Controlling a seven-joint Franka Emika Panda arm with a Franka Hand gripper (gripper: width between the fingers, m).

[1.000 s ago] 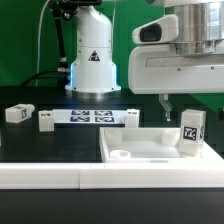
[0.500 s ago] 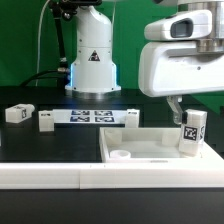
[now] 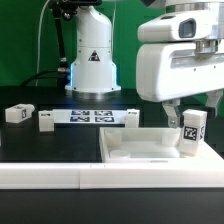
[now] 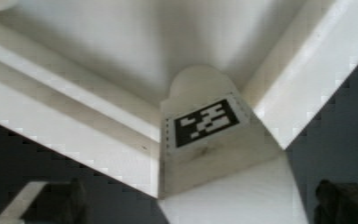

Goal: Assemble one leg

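The leg [image 3: 190, 131], a small white block with a square marker tag, stands upright at the right end of the large white panel [image 3: 140, 149] in the exterior view. My gripper [image 3: 190, 108] hangs just above it, open, with one dark finger [image 3: 169, 114] showing to the leg's left. In the wrist view the leg [image 4: 208, 135] rises between my two fingertips [image 4: 51, 200], which stand apart on either side without touching it; my gripper [image 4: 197, 200] holds nothing. The panel [image 4: 87, 45] lies under the leg.
The marker board [image 3: 90, 116] lies at the back of the black table. Small white tagged blocks sit near it: one at the far left [image 3: 18, 114], one at its left end [image 3: 46, 121], one at its right end [image 3: 130, 117]. The robot base [image 3: 92, 60] stands behind.
My gripper has turned above the upright leg and shifted slightly sideways. The leg and the other parts have not moved.
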